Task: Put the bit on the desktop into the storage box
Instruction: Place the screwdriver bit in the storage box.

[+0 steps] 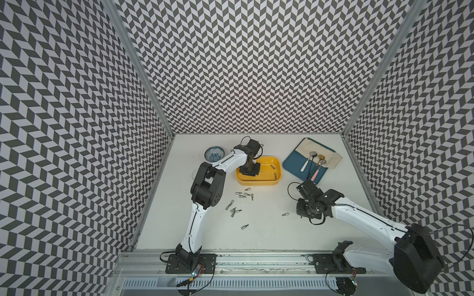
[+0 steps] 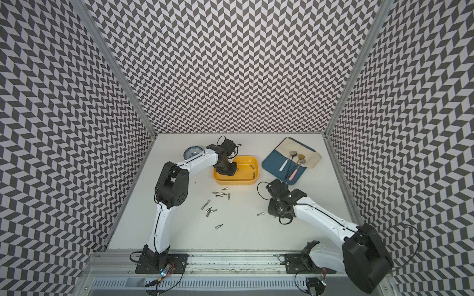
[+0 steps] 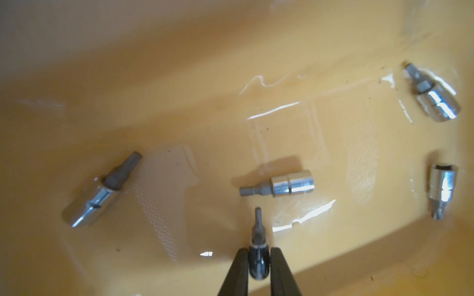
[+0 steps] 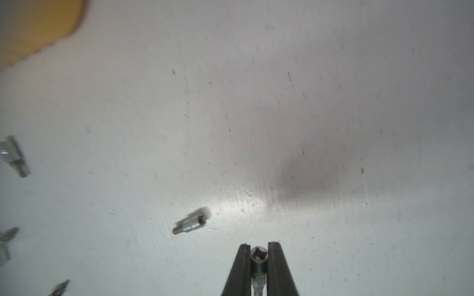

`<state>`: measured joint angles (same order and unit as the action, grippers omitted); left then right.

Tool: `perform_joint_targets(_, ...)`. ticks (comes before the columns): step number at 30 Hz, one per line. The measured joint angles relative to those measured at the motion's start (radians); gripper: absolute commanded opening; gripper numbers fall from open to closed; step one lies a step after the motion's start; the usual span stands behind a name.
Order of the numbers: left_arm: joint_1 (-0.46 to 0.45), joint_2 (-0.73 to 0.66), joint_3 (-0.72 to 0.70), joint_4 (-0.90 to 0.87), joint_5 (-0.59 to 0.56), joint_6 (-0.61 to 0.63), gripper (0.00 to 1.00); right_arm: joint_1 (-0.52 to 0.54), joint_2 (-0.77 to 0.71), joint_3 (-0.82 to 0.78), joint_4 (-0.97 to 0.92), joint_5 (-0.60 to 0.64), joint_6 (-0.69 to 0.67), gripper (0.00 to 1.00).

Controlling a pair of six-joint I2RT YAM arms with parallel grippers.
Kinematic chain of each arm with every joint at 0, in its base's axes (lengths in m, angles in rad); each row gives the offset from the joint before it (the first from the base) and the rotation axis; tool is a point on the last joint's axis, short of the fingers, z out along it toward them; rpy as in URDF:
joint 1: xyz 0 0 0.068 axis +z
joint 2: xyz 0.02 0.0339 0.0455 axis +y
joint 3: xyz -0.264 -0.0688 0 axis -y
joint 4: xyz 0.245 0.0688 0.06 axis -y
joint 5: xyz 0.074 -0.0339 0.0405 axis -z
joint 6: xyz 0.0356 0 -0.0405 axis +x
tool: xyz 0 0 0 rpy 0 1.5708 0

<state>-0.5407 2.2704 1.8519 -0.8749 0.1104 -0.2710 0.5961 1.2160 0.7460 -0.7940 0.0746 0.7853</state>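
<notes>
- Loose bits (image 1: 234, 211) lie scattered on the desktop (image 1: 282, 235) in front of the storage box (image 1: 256, 183), between your two arms. A lone bit (image 1: 285, 214) sits apart from them, nearer your right arm.
- Your left gripper (image 3: 259, 252) is down inside the storage box. Its fingers press against both sides of the left bit (image 3: 257, 230), whose tip points away from the wrist over the box floor.
- Four boxed bits (image 3: 282, 183) rest on that yellow floor, well apart from one another, and glossy film patches shine on it.
- Your right gripper (image 4: 259, 247) is clamped on the right bit (image 4: 257, 253), with the socket end facing the wrist camera. It hangs over bare desktop with the lone bit nearby.
- The desktop is off-white and flat. In the right wrist view you see fine dark scuffs and a patch of glare.
- Black-and-white chevron walls (image 1: 256, 64) close the table on three sides.
- A metal rail (image 1: 256, 258) along the near edge carries both arm bases.
- A small blue-patterned bowl (image 1: 215, 154) stands at the far left, just beside your left arm.
- A blue tray (image 1: 295, 165) lies at the far right, with a cream cloth (image 1: 327, 153) and spoons (image 1: 309, 160) on it.
</notes>
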Motion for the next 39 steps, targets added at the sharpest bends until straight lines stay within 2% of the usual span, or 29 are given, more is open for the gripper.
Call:
perform_joint_targets(4,0.001,-0.014,0.008,-0.002,0.013,0.002,0.35,0.003,0.016,0.128,-0.031,0.020,-0.024,0.00)
perform_joint_targets(8,0.012,-0.063,0.079,-0.021,0.031,0.002,0.36,0.003,0.076,0.247,-0.043,0.033,-0.061,0.00)
perform_joint_targets(14,0.056,-0.286,0.135,-0.045,0.037,0.001,0.38,0.003,0.236,0.430,-0.058,0.037,-0.130,0.00)
perform_joint_targets(17,0.075,-0.442,0.027,-0.035,0.032,-0.005,0.38,0.003,0.362,0.569,-0.057,0.035,-0.177,0.00)
perform_joint_targets(21,0.071,-0.627,-0.237,-0.015,0.034,-0.032,0.38,0.000,0.539,0.748,-0.045,0.022,-0.243,0.00)
perform_joint_targets(27,0.036,-0.793,-0.582,0.005,0.037,-0.100,0.39,-0.010,0.733,0.922,-0.031,0.003,-0.317,0.00)
perform_joint_targets(34,-0.029,-0.989,-0.812,0.048,0.035,-0.196,0.40,-0.027,0.882,1.025,-0.013,-0.037,-0.375,0.00)
perform_joint_targets(39,-0.096,-1.007,-0.916,0.081,0.031,-0.253,0.40,-0.033,0.952,1.033,-0.013,-0.058,-0.393,0.00)
